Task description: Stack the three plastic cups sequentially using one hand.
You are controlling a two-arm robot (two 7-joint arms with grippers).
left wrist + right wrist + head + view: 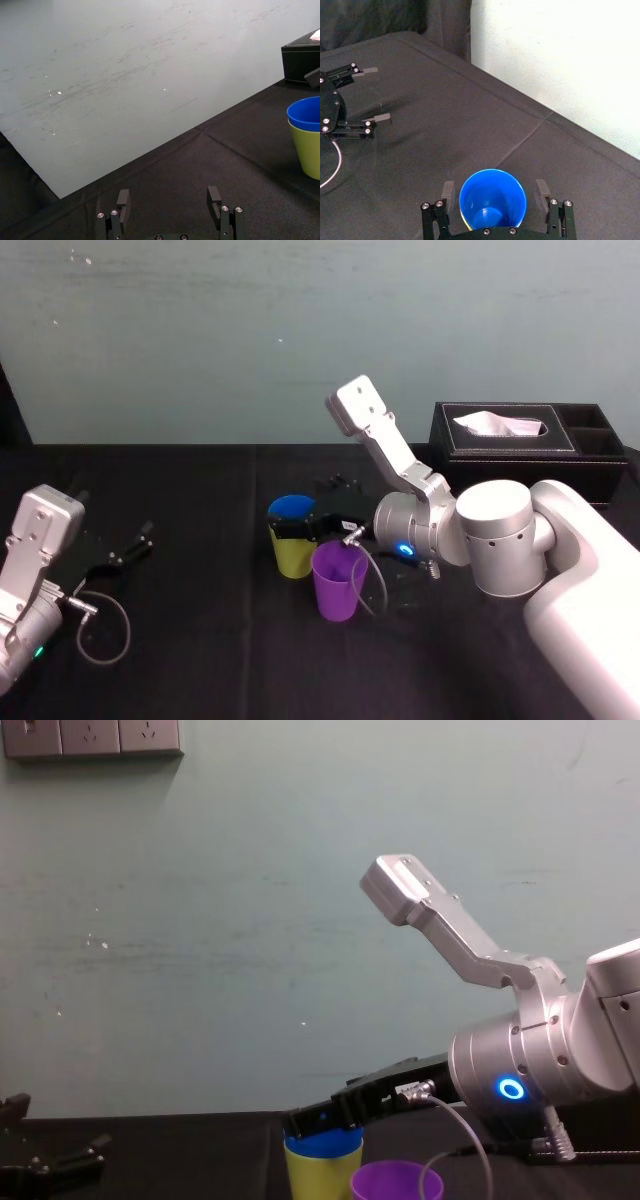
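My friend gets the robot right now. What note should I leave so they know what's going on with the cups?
Right end effector: open, fingers either side of the blue cup.
Left end effector: open, parked on the table's left.
Cups: the blue cup sits inside the yellow-green cup; the purple cup stands alone beside them.
Done: one cup stacked.
Left: add the purple cup to the stack.

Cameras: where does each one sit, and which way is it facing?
Head view: high up, looking down on the table; both arms show, the right gripper open around the blue cup.
Chest view: low, looking across to the wall; the right arm shows, blue ring lit.
Left wrist view: on the parked left arm, facing the wall; open left gripper shows.
Right wrist view: looks down into the blue cup; its own fingers flank it.
Shared: both wrist views catch the blue cup.
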